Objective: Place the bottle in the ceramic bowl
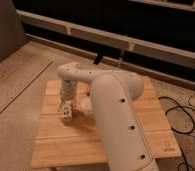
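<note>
**A:** Where is the gripper?

**B:** The gripper [66,111] hangs low over the left part of the wooden surface [61,145], pointing straight down from the wrist, at or just above the boards. I'd say the vertical pose is there to reach something small lying flat on the planks from above.

**A:** Is it open, closed, or holding something?

**B:** I cannot tell. The end of it is a pale tangle against pale wood.

**A:** And the bottle?

**B:** I can't pick it out as a separate thing. If it is anywhere in view, it is in that pale cluster at the gripper, lying directly beneath. That is a judgement, not something I can see.

**A:** The ceramic bowl?

**B:** Most likely the pale rounded object just right of the gripper. The robot's thick white arm [116,115] sweeps across the middle and near right of the surface, and the bowl is tucked against it.

**A:** What's the light blob just right of the gripper?

**B:** A pale rounded object [86,103], close beside the gripper and tucked against the arm. It is most likely the ceramic bowl.
</note>
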Robot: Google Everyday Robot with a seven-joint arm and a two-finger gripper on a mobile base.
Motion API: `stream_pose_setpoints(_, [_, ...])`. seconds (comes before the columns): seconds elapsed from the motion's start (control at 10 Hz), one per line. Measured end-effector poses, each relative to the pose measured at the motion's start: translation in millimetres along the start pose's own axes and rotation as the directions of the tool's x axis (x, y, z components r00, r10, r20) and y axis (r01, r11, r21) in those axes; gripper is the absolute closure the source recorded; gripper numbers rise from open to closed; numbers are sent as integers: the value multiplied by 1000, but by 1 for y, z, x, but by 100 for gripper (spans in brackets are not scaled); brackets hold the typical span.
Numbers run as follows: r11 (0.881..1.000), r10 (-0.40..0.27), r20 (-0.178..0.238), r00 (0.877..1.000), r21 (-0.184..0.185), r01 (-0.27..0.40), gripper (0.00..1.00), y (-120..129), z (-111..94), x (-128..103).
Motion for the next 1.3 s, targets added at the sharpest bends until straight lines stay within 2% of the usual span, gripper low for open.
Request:
stream_pose_setpoints(0.2, [1000,-8,-7,1000,-24,8,62,-3,3,3])
stream_pose_setpoints(0.3, [999,-14,-10,1000,-36,14,75,-6,4,4])
stream_pose_setpoints(0.5, [999,-27,-13,1000,-41,27,95,-8,3,5])
stream_pose_setpoints(0.6, [999,-37,-10,999,-33,36,100,-9,1,3])
stream_pose_setpoints(0.8, [999,-54,25,998,2,54,100,-11,-17,-5])
stream_pose_setpoints(1.0, [996,-77,87,993,45,73,100,-7,-44,-15])
stream_pose_setpoints(1.3, [991,-99,142,985,104,85,100,-1,-74,-19])
